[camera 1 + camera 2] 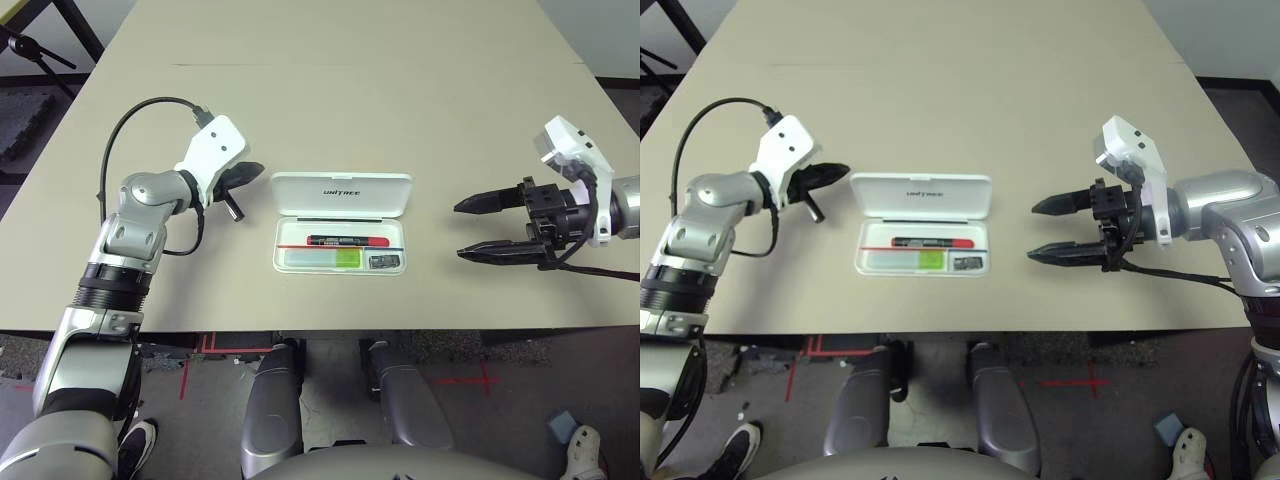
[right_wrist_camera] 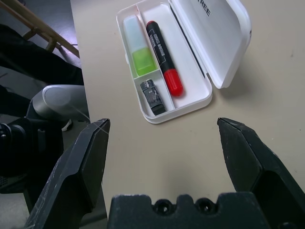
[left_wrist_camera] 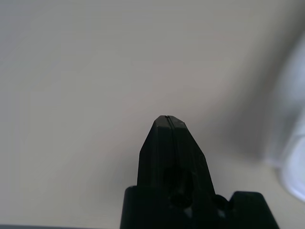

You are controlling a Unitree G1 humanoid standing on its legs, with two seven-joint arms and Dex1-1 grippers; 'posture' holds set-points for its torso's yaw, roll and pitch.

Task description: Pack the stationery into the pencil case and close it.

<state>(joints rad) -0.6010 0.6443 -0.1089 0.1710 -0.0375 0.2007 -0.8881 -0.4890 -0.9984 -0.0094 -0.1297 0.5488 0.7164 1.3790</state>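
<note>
The right claw (image 1: 478, 228) hovers wide open, aimed at the open pencil case (image 1: 341, 195); the left claw (image 3: 166, 121) is pinched closed beside its lid. The right wrist view shows the marker (image 2: 163, 55), highlighter (image 2: 137, 46) and grey piece (image 2: 153, 96) inside.

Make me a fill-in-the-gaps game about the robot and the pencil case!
1. The lid of the case is ____.
2. The marker lies ____ the case.
3. The fingers of the right gripper are ____.
4. The cap on the highlighter is light-____.

Missing words: open; inside; open; green
</note>
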